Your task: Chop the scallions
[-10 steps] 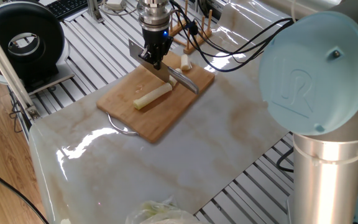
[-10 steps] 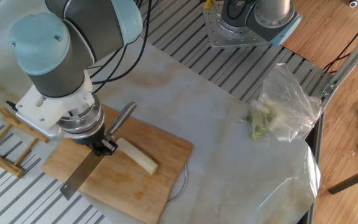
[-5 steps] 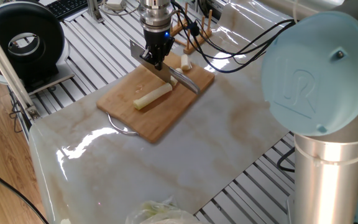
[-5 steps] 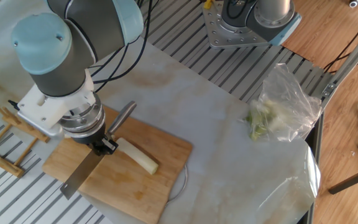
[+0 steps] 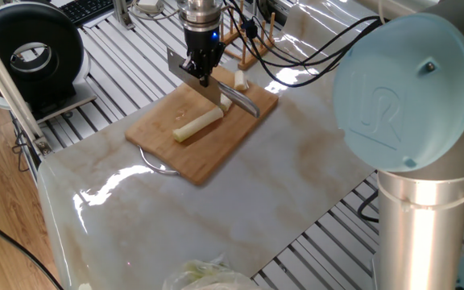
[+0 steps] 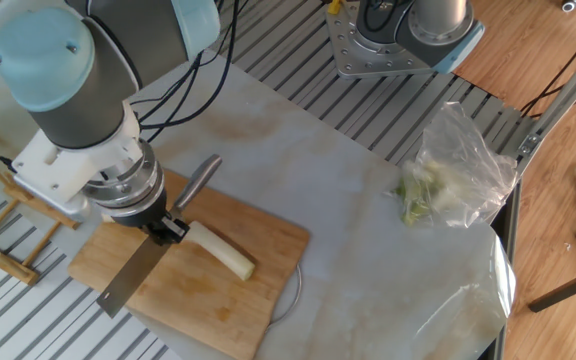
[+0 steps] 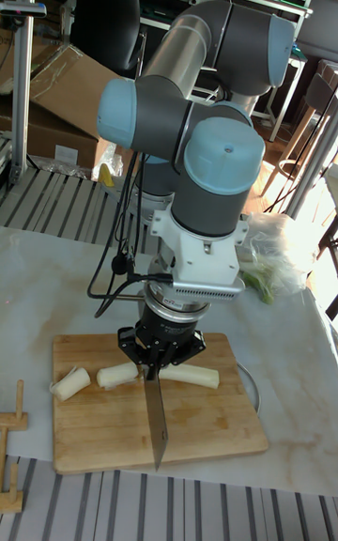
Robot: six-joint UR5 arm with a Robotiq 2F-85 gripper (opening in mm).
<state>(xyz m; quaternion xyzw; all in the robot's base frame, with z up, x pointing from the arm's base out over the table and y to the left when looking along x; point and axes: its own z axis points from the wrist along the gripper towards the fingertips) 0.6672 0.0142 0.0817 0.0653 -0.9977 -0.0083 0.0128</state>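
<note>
In one fixed view, the hand (image 5: 196,71) is clamped on a steel-bladed kitchen knife (image 5: 216,94), blade down across the pale cream scallion stalk (image 5: 198,124) on the rectangular wooden cutting board (image 5: 176,145), apparently to slice it.

The other fixed view shows the stalk (image 6: 222,251) mid-board, jutting from under the blade.

The tall fixed view shows two short cut chunks (image 7: 94,378) near the board's left edge, a longer piece right of the blade.
</note>
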